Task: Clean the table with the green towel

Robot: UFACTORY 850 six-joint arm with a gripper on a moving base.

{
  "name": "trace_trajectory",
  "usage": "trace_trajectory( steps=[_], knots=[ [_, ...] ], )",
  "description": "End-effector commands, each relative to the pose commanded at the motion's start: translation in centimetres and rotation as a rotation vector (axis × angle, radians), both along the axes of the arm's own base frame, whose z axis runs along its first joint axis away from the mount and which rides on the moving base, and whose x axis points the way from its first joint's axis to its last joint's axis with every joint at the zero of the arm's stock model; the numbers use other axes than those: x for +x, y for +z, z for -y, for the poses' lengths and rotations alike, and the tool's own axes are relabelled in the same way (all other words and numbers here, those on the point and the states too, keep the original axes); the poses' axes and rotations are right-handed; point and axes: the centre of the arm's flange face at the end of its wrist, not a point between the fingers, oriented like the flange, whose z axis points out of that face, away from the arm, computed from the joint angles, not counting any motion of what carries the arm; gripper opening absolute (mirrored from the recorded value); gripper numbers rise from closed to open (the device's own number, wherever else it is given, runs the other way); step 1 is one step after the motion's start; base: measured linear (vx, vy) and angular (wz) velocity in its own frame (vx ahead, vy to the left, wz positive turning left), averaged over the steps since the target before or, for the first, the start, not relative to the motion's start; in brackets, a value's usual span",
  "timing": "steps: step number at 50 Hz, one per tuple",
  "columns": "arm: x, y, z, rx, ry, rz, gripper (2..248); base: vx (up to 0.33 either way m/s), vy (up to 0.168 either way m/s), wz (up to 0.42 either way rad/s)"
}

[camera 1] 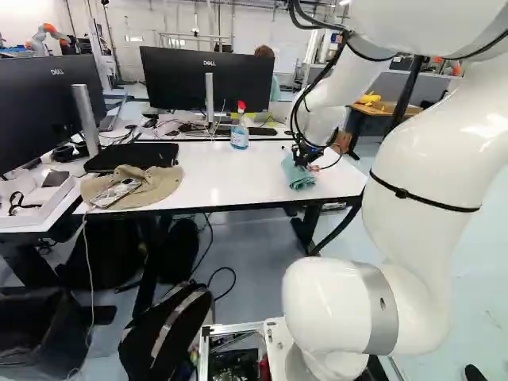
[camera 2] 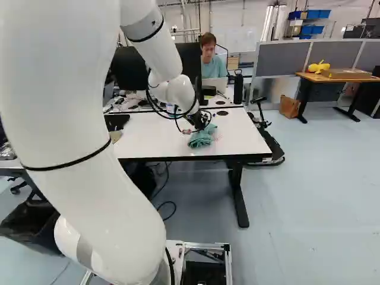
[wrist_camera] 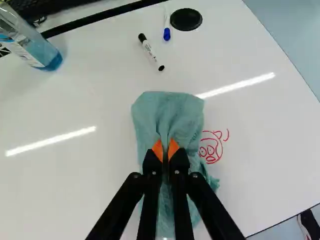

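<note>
Because the wiping needs cloth against the surface, the green towel (wrist_camera: 168,112) lies bunched on the white desk (wrist_camera: 95,190), near one end of it, where the red drawing (wrist_camera: 211,151) is. The hand (wrist_camera: 165,150) grips this towel: its two orange pads pinch a fold at the middle, so that, I suppose, loose cloth can spread out on both sides and do the rubbing. It points down to the desk, which seems a good posture for pressing.

The drawing, a small face, is just beside the towel, and one ragged edge of the cloth comes close to it. For this reason I judge that the wiping stands at its beginning, and that a sideways stroke over the red lines should come next. If the pressure is too light, the soft cloth may only fold and leave marks.

Farther ahead of the hand lie the black marker (wrist_camera: 151,52) and the blue-capped marker (wrist_camera: 166,27), the second near the round black cable cover (wrist_camera: 186,19). A long forward stroke could push them. The spray bottle (camera 1: 239,133) stands upright toward the monitor (camera 1: 208,79), probably kept for cleaning. Well apart, the beige cap (camera 1: 151,187) rests at the desk's other end.
</note>
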Motion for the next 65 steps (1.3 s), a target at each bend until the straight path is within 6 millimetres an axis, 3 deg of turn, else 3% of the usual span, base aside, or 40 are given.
trace_trajectory(
  steps=[65],
  knots=[
    [-0.4, -0.92, 0.13, 0.032, -0.002, -0.115, 32, 0.0, 0.0, 0.0]
  ],
)
